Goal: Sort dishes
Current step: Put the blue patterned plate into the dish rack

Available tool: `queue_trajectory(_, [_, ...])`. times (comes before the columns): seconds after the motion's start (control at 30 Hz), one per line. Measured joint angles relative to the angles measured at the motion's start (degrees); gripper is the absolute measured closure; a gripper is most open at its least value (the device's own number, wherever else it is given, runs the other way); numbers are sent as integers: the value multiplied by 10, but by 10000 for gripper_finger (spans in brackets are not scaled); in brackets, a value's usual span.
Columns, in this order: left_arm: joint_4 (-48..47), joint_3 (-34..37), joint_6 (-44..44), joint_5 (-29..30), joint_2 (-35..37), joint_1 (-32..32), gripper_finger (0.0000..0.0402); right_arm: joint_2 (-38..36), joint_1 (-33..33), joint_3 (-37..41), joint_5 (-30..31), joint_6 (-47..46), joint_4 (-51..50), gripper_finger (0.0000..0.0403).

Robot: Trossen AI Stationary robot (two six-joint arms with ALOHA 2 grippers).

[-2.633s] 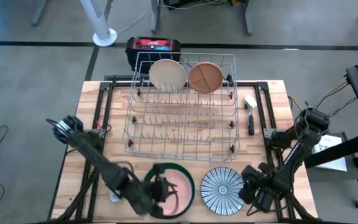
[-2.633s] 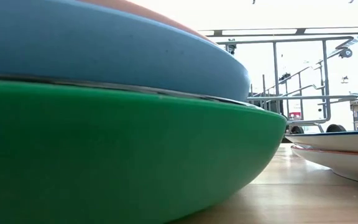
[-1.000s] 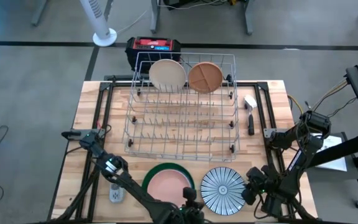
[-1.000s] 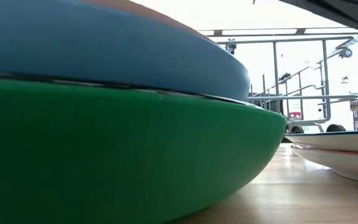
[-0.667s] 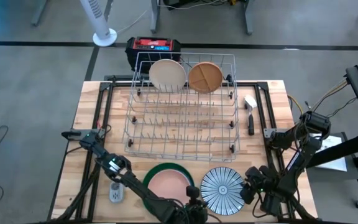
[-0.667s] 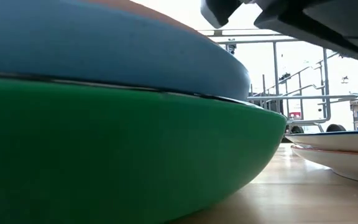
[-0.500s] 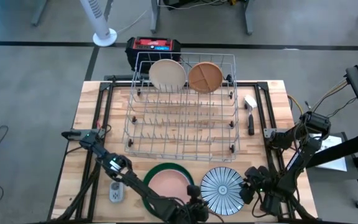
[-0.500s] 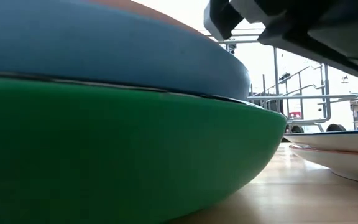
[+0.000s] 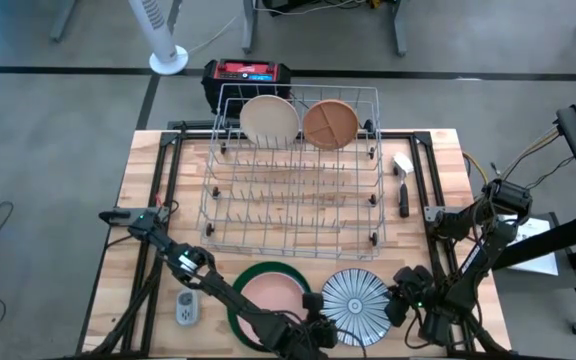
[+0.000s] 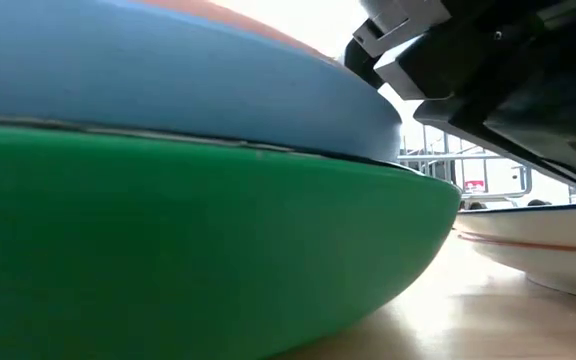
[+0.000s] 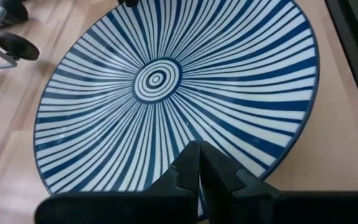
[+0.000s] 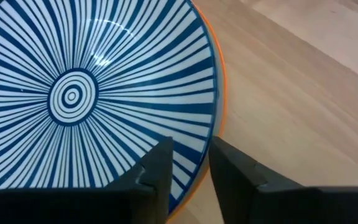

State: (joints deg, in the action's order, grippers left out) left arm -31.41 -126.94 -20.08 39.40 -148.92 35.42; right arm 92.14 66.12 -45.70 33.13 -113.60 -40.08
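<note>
A blue-white striped plate [image 9: 358,307] lies near the table's near edge on a plate with an orange rim [image 12: 223,118]. Left of it stands a green bowl [image 9: 258,270] with a blue plate [image 10: 168,80] and a pink plate [image 9: 268,298] stacked in it. My left gripper [image 9: 320,335] is shut over the striped plate's near-left rim [image 11: 166,186]. My right gripper [image 9: 400,300] is open at the plate's right rim, one finger on either side of the rim [image 12: 194,174]. A cream plate [image 9: 270,120] and a tan plate [image 9: 330,123] stand upright in the wire rack [image 9: 293,190]. My left gripper's shut fingers [image 11: 197,155] point slanting down at the striped plate's near-left rim; I cannot tell whether they touch it. My right gripper's fingers [image 12: 160,168] stand astride the plate's right rim; I cannot tell whether they touch it.
The wire rack fills the middle and far part of the table. A small grey gadget [image 9: 186,308] lies left of the green bowl. A black-handled tool [image 9: 403,190] lies right of the rack. Bare wood [image 12: 303,93] shows right of the striped plate.
My left gripper has gone from over the pink plate toward the table's right and near edge, down to the striped plate's rim; it now fills the low view's upper right. My right gripper has crept a little toward the striped plate. The dishes have stayed put.
</note>
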Motion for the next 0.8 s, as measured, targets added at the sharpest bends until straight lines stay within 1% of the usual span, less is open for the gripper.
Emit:
queue_trajectory(0.23, [2, 3, 0, 0, 0, -2, 401, 0, 0, 4, 4, -1, 0, 394])
queue_trajectory(0.43, [0, 2, 0, 1, 0, -5, 401, 0, 0, 3, 7, 3, -14, 402])
queue_trajectory(0.6, [-1, -15, 9, 1, 0, -4, 401, -2, 0, 3, 6, 13, -17, 403])
queue_trajectory(0.8, [-8, -28, 18, 1, 0, -4, 401, -2, 0, 3, 25, 32, -19, 403])
